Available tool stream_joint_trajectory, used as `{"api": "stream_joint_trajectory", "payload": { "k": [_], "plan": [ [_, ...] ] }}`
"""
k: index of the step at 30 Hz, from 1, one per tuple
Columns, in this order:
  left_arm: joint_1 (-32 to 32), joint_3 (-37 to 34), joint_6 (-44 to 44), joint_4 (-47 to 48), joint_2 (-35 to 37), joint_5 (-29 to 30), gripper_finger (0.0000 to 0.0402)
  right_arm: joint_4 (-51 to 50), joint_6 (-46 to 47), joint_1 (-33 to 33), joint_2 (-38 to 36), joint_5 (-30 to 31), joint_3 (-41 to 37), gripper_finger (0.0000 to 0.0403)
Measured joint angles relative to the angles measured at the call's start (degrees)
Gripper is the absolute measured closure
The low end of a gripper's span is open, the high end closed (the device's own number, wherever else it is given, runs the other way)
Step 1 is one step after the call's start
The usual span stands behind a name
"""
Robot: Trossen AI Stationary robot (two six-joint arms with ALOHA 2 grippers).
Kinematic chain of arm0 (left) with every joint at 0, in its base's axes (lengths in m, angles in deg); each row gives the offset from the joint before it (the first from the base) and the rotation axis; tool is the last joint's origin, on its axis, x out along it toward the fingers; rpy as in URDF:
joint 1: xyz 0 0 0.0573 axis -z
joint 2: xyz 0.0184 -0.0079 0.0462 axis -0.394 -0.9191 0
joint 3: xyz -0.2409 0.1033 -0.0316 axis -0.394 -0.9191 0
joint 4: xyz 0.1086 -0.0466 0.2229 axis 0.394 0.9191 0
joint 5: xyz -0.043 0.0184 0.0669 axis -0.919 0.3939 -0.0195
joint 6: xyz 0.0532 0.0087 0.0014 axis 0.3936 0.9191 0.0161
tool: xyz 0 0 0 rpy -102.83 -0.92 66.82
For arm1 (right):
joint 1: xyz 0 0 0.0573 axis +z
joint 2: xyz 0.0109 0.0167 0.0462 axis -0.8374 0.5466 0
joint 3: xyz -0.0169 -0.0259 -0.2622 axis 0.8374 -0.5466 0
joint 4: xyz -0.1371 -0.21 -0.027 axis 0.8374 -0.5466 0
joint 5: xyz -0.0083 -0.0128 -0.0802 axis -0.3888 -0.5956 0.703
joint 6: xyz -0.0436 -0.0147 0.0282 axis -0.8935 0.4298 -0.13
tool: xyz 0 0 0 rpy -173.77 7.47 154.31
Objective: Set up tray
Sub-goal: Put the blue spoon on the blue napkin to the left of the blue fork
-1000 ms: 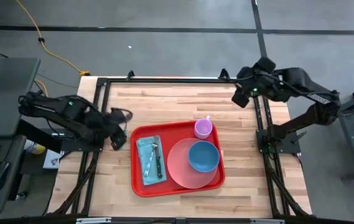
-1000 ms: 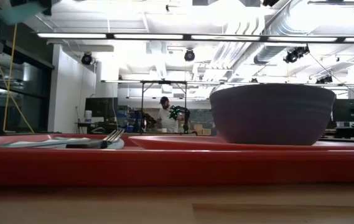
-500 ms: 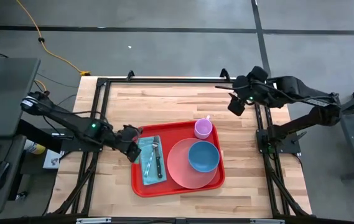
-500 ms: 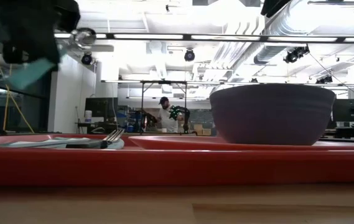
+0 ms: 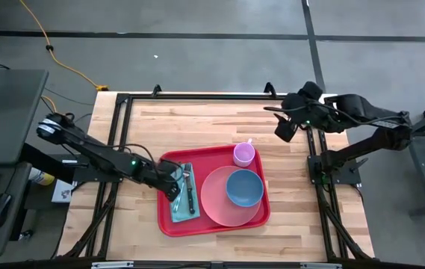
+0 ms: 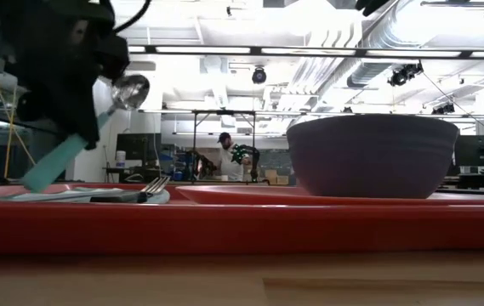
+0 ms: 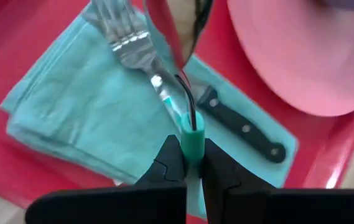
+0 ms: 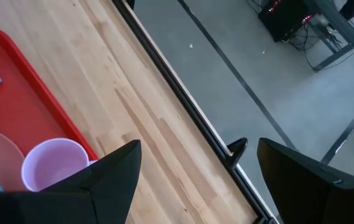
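Note:
The red tray [image 5: 212, 155] lies mid-table and holds a teal napkin [image 7: 71, 112] with a fork [image 7: 127, 43] and a black-handled knife [image 7: 242, 127] on it. It also holds a pink plate [image 5: 213, 205] bearing a blue bowl [image 5: 243, 187], and a purple cup [image 5: 244, 155]. My left gripper [image 5: 173, 187] hangs over the napkin, shut on a teal-handled spoon [image 6: 131, 89]. My right gripper [image 5: 283, 123] stands open, high over the table's far right corner. My left gripper pinches the spoon's teal handle [image 7: 193, 140] between its two fingers, close to where the metal neck begins. The fingers slant down from the table's left. The spoon is lifted clear above the napkin and tilted, its bowl up and the handle's free end [image 6: 42, 178] lowest.
Bare wooden tabletop [image 5: 197, 123] surrounds the tray, inside a black frame [image 5: 197, 96]. In the low view a person [image 6: 223, 157] stands far back in the room.
My left gripper has come down and toward the table's right edge, from beside the tray's left rim to over the napkin. It carries the spoon along, still shut on it.

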Motion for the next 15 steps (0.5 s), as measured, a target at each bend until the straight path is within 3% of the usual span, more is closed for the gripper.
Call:
{"api": "stream_joint_trajectory", "payload": {
  "k": [15],
  "plan": [
    [0.1,-0.04,0.41,-4.64,-3.58,-1.28,0.036,0.0,0.48,0.37,-0.16,0.01,0.02,0.0105]
  ]
}}
